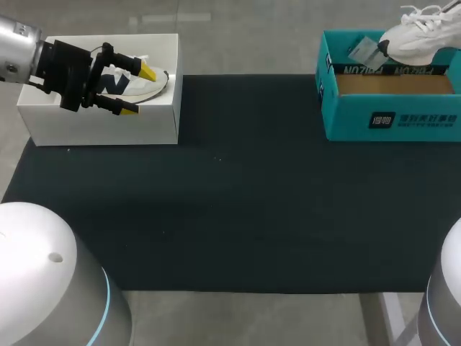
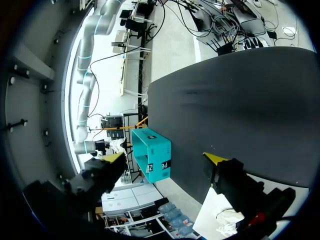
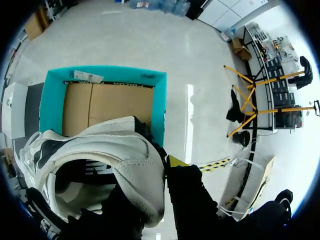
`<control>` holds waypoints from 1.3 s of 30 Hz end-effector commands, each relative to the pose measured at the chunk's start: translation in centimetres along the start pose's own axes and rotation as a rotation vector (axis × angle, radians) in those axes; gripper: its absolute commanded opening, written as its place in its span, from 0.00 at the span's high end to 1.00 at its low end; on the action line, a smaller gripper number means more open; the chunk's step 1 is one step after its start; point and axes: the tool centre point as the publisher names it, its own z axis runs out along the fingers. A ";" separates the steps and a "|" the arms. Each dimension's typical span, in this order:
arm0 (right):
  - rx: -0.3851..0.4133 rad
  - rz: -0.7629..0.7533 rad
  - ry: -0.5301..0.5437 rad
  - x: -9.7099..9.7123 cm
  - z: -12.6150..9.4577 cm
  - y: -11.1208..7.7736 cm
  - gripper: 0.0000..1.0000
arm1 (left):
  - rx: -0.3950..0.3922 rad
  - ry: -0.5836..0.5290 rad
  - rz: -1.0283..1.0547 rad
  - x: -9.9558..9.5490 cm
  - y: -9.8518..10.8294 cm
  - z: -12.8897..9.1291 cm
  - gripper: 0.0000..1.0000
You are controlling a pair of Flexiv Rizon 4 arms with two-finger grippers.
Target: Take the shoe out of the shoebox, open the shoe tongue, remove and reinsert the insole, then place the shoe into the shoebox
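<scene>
A white shoe (image 1: 421,36) hangs above the far edge of the open teal shoebox (image 1: 389,119). My right gripper (image 3: 155,175) is shut on the padded heel collar of that shoe (image 3: 115,150), over the teal box (image 3: 50,100) and its bare cardboard floor. This gripper itself is outside the head view. At the far left, a white shoebox (image 1: 101,130) holds a white and navy shoe (image 1: 148,88). My left gripper (image 1: 137,90) hovers open over it, touching nothing. In the left wrist view the left gripper (image 2: 166,157) stands wide open, with the teal box (image 2: 152,155) far ahead.
A black mat (image 1: 238,202) covers the table between the two boxes. My arms' rounded bases (image 1: 43,281) fill the near corners. A corner of the white box (image 2: 220,220) shows under the left gripper's finger.
</scene>
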 end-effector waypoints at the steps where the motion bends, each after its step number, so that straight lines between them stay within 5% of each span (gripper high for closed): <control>1: 0.015 0.050 -0.016 0.4 0.0 -0.5 1.00 | 0.002 0.004 0.001 0.0 0.1 0.0 0.00; 10: -0.036 0.304 -0.010 1.0 0.0 -1.1 1.00 | 0.002 0.004 0.001 0.0 0.1 0.0 0.00; 27: -0.036 0.304 -0.010 1.0 0.0 -1.1 1.00 | 0.002 0.004 0.001 0.0 0.1 0.0 0.00; 39: -0.046 0.414 -0.022 5.8 3.3 -2.2 1.00 | 0.002 0.004 0.001 0.0 0.1 0.0 0.00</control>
